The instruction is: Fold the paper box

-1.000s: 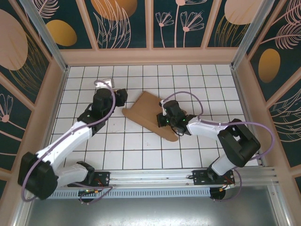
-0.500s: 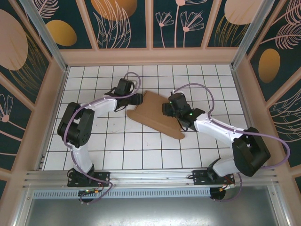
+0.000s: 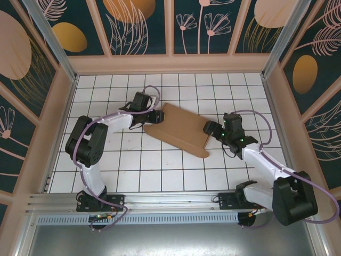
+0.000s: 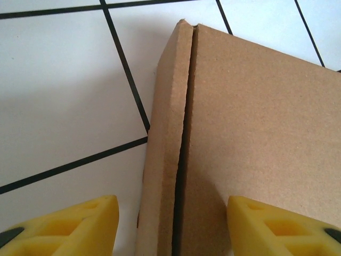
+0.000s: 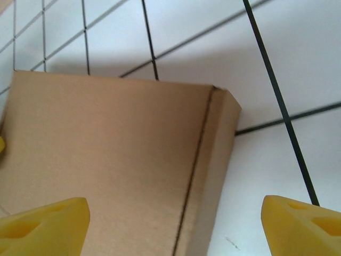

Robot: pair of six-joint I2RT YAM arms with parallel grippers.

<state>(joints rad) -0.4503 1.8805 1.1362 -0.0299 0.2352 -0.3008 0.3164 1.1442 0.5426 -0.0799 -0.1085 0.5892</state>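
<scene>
Paper box (image 3: pixel 178 130) lies flat on the table (image 3: pixel 160 176), midway between the arms, with its lid folded down over the side walls. Left hand (image 3: pixel 156 116) sits at the box's left end. Its fingers (image 4: pixel 64 224) are partly apart, astride the seam between lid and side wall, and grip nothing; it is probably placed there to steady that edge. Right hand (image 3: pixel 208 128) stands just beside the right end, spread wide and empty. Folding appears nearly complete.

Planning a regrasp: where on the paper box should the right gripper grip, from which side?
Likely the paper box by its narrow end strip, coming from the right: it lies flat, and that seamed edge faces the open right gripper.
</scene>
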